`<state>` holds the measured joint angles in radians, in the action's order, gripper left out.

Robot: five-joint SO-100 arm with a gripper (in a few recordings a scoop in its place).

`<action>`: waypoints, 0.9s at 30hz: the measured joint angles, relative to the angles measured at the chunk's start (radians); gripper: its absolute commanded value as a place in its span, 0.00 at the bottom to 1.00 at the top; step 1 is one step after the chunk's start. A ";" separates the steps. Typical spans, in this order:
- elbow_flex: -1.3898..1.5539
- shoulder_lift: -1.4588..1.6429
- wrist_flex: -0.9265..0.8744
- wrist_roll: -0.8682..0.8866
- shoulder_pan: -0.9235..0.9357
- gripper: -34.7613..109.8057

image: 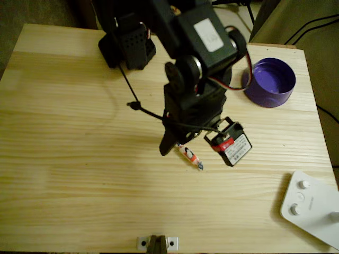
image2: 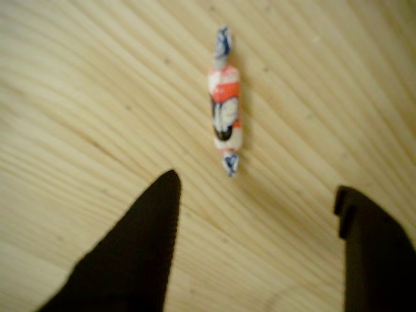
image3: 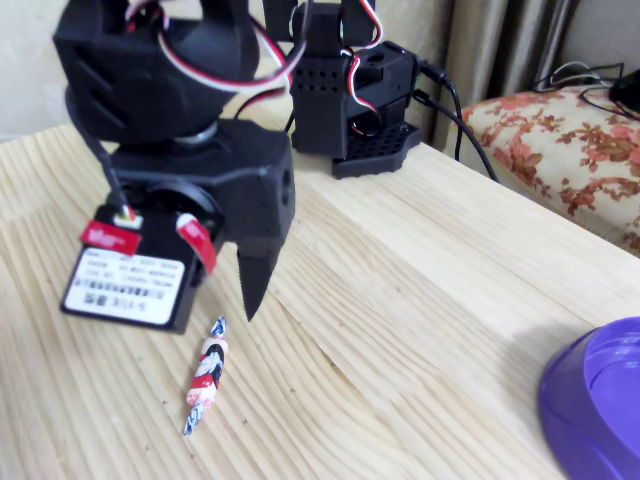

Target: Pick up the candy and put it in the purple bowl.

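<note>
Reading the overhead view from left to right, we find bare table (image: pixel 63 148) first, then the gripper (image: pixel 183 145) near the middle, pointed down over the candy (image: pixel 193 157); the bowl (image: pixel 271 82) sits far off to the right, at the table's far right corner, and a white device (image: pixel 312 206) lies at the near right corner.

We judge the task barely begun — nothing is picked up yet. The candy lies flat on the wood, untouched. In the wrist view the two fingers (image2: pixel 130 260) are spread wide, one at lower left and one at lower right, and the candy (image2: pixel 225 110) lies just beyond the gap between them, its long axis running away from the camera. In the fixed view the one fingertip we can see (image3: pixel 250 290) hangs just above the table beside the candy's far end (image3: pixel 205 372), apart from it.

What is left, as we see it: come down and forward so the candy sits between the fingers, close on it, lift, carry it right and far to the bowl (image3: pixel 600 400) — well apart from here — and release. The bowl looks empty from above.
</note>
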<state>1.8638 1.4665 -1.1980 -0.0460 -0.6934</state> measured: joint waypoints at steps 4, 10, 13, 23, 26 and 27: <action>0.000 -0.002 0.049 0.008 -0.031 0.60; -0.035 -0.086 0.089 -0.002 -0.034 0.60; -0.063 -0.126 0.089 -0.002 -0.035 0.60; -0.089 -0.232 0.138 -0.023 -0.018 0.60; -0.092 -0.256 0.143 -0.018 -0.009 0.60; -0.094 -0.262 0.144 -0.017 -0.008 0.60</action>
<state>1.7702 1.2042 -1.0538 -0.0629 -0.7010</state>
